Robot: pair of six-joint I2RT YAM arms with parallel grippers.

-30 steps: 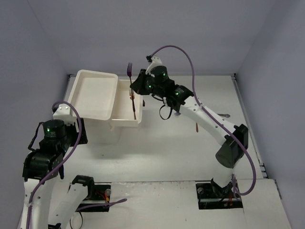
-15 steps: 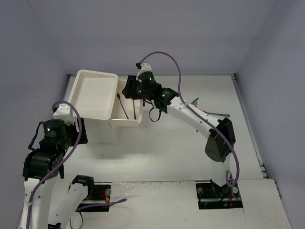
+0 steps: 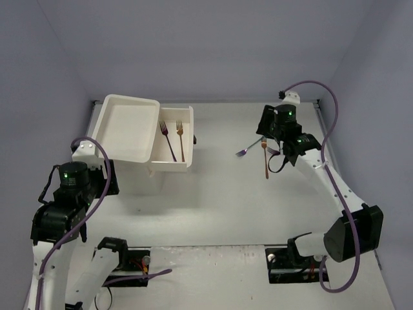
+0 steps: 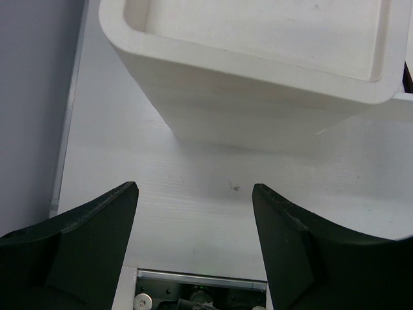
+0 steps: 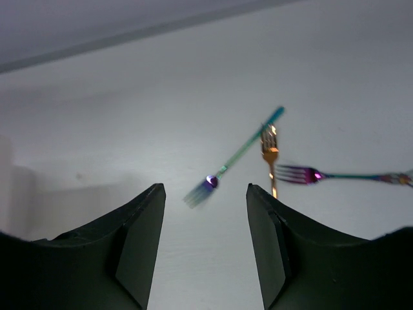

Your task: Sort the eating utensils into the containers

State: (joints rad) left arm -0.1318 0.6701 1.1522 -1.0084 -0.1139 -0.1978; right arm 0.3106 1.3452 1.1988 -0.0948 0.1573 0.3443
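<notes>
The white drawer unit (image 3: 126, 126) stands at the left with one drawer (image 3: 186, 116) pulled out. A purple fork (image 3: 168, 140) and a gold fork (image 3: 181, 139) lie in that drawer. My right gripper (image 3: 264, 132) is open and empty above the table at the right. Below it lie a blue-green iridescent fork (image 5: 235, 158), a gold fork (image 5: 270, 155) and a purple fork (image 5: 322, 174), just beyond the open gripper (image 5: 203, 190). My left gripper (image 4: 193, 187) is open and empty, on the near side of the drawer unit (image 4: 258, 97).
The iridescent fork (image 3: 248, 147) and the gold fork (image 3: 265, 161) lie on the table right of centre. The side walls close in the table on the left, back and right. The arm bases sit at the near edge.
</notes>
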